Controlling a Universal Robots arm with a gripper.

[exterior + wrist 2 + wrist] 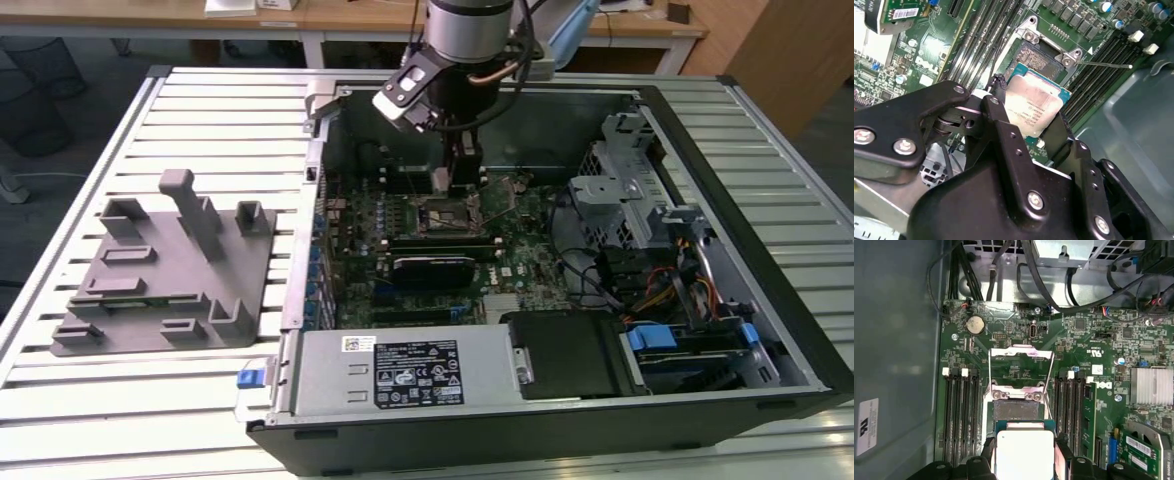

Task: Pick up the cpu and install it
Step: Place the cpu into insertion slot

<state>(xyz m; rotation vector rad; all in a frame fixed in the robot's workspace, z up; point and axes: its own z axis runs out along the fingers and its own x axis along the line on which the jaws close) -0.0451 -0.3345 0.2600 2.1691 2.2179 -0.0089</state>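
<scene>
The cpu, a small square chip with a pale silver top and green rim, is clamped between the black fingers of my gripper, which is shut on it. In the first wrist view the cpu hangs just short of the open socket, whose metal load plate is swung up. The exterior view shows my gripper reaching down into the open computer case, right above the socket on the motherboard. Whether the chip touches the socket I cannot tell.
Memory slots flank the socket on both sides. Black cables run along the board's edge near a finned heatsink. A grey tray with upright pegs lies outside the case at the exterior view's left. The power supply fills the case's near end.
</scene>
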